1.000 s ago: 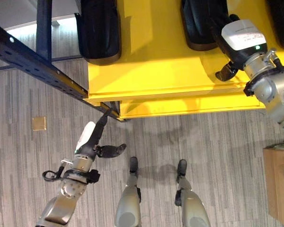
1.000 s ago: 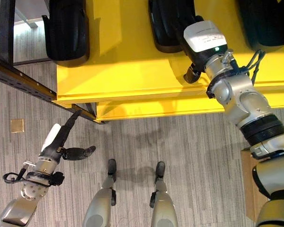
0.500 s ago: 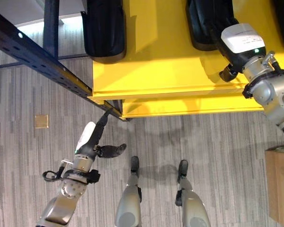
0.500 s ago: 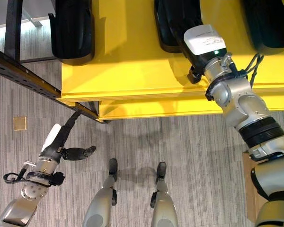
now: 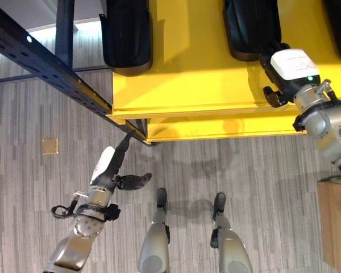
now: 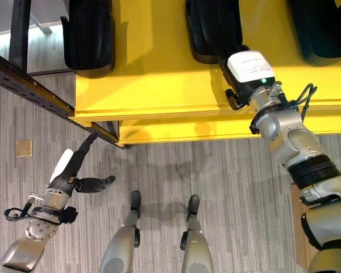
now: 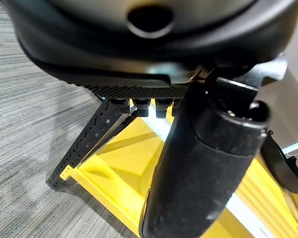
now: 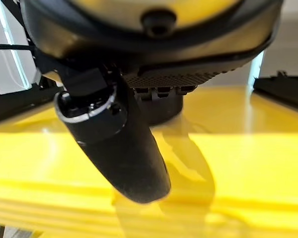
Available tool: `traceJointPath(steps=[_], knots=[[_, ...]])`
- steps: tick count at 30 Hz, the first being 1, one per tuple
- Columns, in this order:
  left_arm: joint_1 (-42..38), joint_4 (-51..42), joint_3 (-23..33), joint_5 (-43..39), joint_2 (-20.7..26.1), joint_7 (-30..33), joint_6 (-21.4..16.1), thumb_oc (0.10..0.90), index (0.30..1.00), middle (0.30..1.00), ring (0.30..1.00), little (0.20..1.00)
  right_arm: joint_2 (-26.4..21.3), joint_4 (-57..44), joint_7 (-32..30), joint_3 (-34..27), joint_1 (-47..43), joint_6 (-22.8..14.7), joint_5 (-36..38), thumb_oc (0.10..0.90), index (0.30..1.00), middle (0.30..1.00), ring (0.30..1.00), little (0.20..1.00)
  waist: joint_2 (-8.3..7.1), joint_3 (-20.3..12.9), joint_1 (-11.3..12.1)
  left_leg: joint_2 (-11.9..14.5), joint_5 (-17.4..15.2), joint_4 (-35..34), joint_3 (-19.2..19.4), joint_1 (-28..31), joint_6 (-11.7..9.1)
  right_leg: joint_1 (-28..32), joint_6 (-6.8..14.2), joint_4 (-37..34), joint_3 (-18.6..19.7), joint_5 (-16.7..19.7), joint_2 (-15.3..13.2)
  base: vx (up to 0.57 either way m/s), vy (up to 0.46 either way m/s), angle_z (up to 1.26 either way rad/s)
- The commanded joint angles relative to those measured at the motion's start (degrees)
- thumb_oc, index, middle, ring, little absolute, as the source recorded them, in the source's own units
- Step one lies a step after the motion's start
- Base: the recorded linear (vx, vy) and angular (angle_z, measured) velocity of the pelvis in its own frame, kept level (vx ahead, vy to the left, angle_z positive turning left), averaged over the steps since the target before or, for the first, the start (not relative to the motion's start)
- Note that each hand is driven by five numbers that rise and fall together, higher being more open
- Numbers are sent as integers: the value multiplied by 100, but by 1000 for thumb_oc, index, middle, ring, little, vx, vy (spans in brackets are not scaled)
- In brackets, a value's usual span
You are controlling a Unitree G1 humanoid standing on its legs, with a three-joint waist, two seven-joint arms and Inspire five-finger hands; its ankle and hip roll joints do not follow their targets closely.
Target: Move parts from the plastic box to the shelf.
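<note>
A yellow shelf carries three black moulded parts: one at the left, one in the middle and one at the right edge. My right hand rests over the shelf just in front of the middle part, its fingers straight and pointing at it, its thumb sticking out and holding nothing. That part shows past the fingers. My left hand is held high above the floor, open and empty, fingers pointing toward the shelf's front corner.
A dark perforated steel beam runs diagonally from the upper left to the shelf's front corner. A brown box stands on the floor at the right. A small tan square lies on the grey carpet at the left.
My right hand has drawn back from the middle part toward the shelf's front edge. The camera has shifted slightly. The left hand has stayed still.
</note>
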Motion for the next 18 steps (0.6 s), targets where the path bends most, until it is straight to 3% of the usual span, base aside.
traceJointPath(steps=[1, 18], knots=[[44, -610, 429, 130, 33, 280, -422, 900, 1000, 1000, 1000, 1000, -7, -69, -98, 101, -453, 42, 75, 900, 1000, 1000, 1000, 1000, -329, -19, 37, 220, -281, -39, 220, 338, -84, 24, 244, 703, -19, -474, -465, 0, 0, 0], [72, -608, 444, 123, 54, 260, -432, 900, 1000, 1000, 1000, 1000, 3, -168, -93, -1, -332, 38, 61, 900, 1000, 1000, 1000, 1000, -358, -45, 25, 220, -290, -39, 230, 357, -81, 30, 248, 689, -16, -452, -456, 0, 0, 0]])
